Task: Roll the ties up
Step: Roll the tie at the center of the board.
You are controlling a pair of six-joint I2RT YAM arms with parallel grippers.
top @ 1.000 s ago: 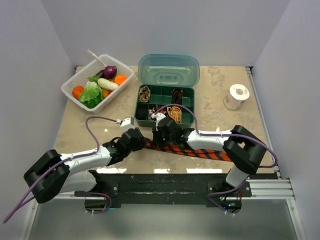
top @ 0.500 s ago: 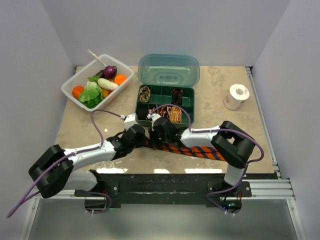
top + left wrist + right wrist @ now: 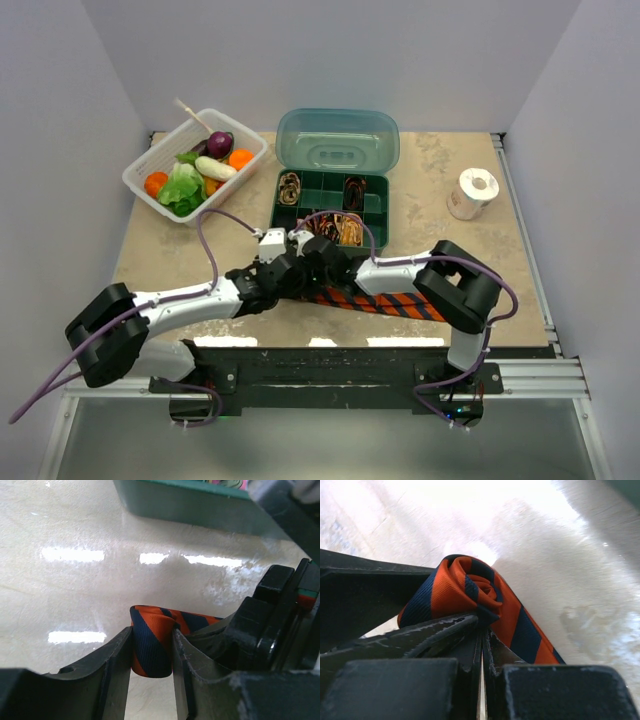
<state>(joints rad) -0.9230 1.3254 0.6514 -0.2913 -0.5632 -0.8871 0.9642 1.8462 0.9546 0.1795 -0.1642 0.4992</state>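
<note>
The orange-red tie [image 3: 385, 302] with navy stripes lies flat along the near table edge. Its left end is wound into a small roll [image 3: 460, 585]. My left gripper [image 3: 151, 632] is part open across that roll [image 3: 150, 650], one finger on each side. My right gripper [image 3: 482, 625] is shut with its tips against the roll's edge. In the top view the left gripper [image 3: 288, 272] and the right gripper [image 3: 312, 262] meet just in front of the green box [image 3: 277, 215]. Small patterned tie coils [image 3: 290, 187] sit in the box's compartments.
The box's lid [image 3: 338, 140] stands open behind it. A white basket [image 3: 140, 165] of toy vegetables stands at the back left. A white tape roll [image 3: 472, 193] sits at the right. Purple cables [image 3: 205, 245] loop over both arms.
My right gripper has shifted slightly left, with the roll between the two grippers. The flat stretch of tie has been drawn leftward and looks shorter.
</note>
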